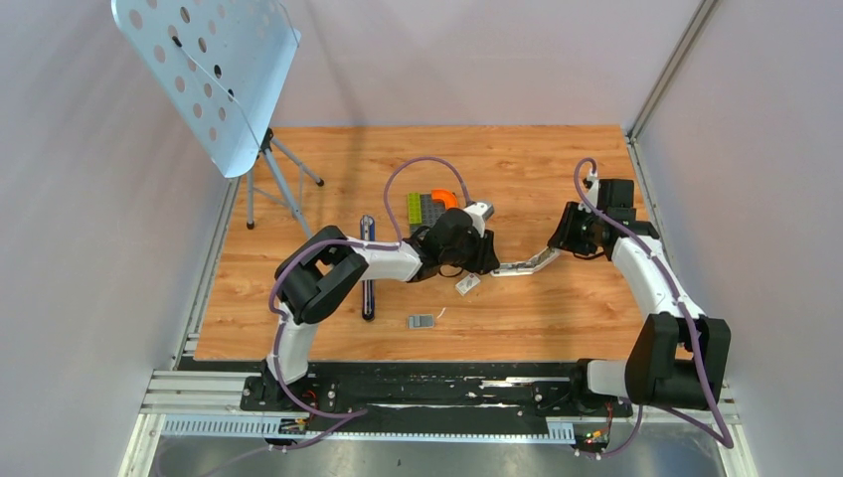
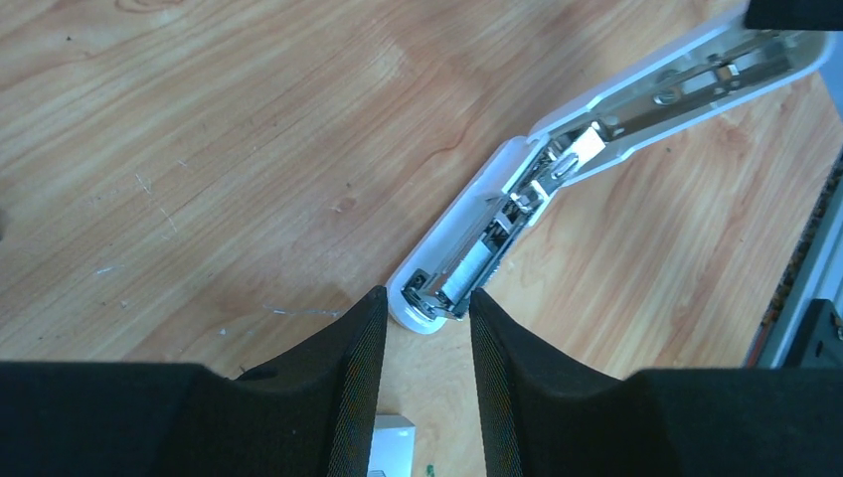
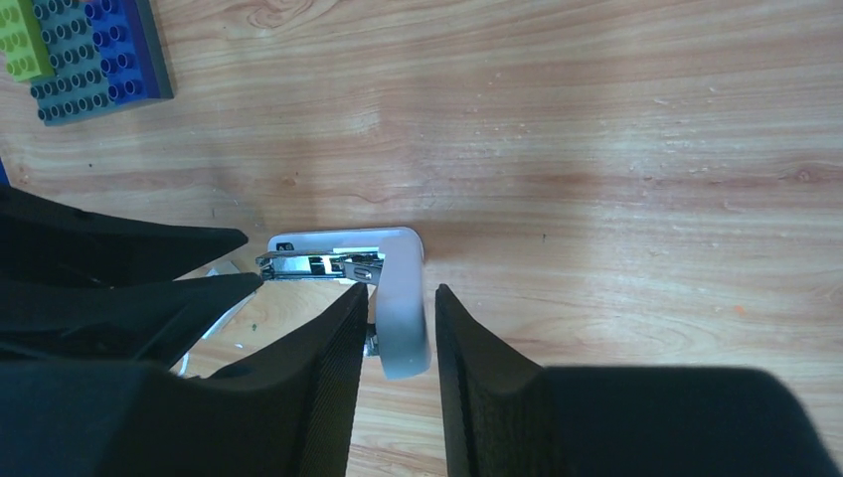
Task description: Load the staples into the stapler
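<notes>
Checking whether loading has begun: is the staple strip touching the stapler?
Apart. The top view shows a wide stretch of bare table between the staple strip and the stapler.

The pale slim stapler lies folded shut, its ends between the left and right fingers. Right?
Not shut: the pale slim stapler lies swung open, silver metal channel exposed, its ends between the left fingers and right fingers. The left wrist view shows it.

1. Surface: smooth wood-grain with a slight sheen and faint scratches.
2. Stapler: smooth, glossy pale plastic shell with bright bare metal inside.
3. Block plate, eleven o'clock in the right wrist view: studded plastic.
4. Jaws: matt black, with finely ribbed inner faces.
</notes>
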Motion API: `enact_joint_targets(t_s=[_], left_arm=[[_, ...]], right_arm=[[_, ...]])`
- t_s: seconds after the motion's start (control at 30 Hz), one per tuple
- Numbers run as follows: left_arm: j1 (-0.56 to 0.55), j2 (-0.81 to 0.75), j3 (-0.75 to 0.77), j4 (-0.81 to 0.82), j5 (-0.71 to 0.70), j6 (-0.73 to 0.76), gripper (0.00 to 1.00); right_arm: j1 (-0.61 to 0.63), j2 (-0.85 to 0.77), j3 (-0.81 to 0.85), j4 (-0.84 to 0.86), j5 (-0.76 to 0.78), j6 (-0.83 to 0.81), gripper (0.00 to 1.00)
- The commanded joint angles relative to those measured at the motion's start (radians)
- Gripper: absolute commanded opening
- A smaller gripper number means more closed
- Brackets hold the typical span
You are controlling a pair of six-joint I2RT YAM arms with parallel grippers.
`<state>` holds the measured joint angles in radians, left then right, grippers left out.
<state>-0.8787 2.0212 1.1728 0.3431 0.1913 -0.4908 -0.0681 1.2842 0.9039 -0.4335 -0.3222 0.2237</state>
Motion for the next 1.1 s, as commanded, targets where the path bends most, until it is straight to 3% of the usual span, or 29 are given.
enact_joint_targets(t_s=[0.0,0.57,1.07], left_arm=[[-0.004,0.043,0.032,0.024,0.004,-0.009,0.38],[-0.005,0.107,0.024,0.021,0.012,-0.009,0.17],[-0.004,0.135,0.033,0.040,0.023,-0.054,0.17]], right_arm=[[-0.019,0.015,-0.007,-0.013,-0.031,-0.026,0.32],[-0.014,-0.021,-0.033,-0.023,-0.162,0.022,0.27],[0.101,-0.021,-0.067,0.015,-0.177,0.075,0.37]])
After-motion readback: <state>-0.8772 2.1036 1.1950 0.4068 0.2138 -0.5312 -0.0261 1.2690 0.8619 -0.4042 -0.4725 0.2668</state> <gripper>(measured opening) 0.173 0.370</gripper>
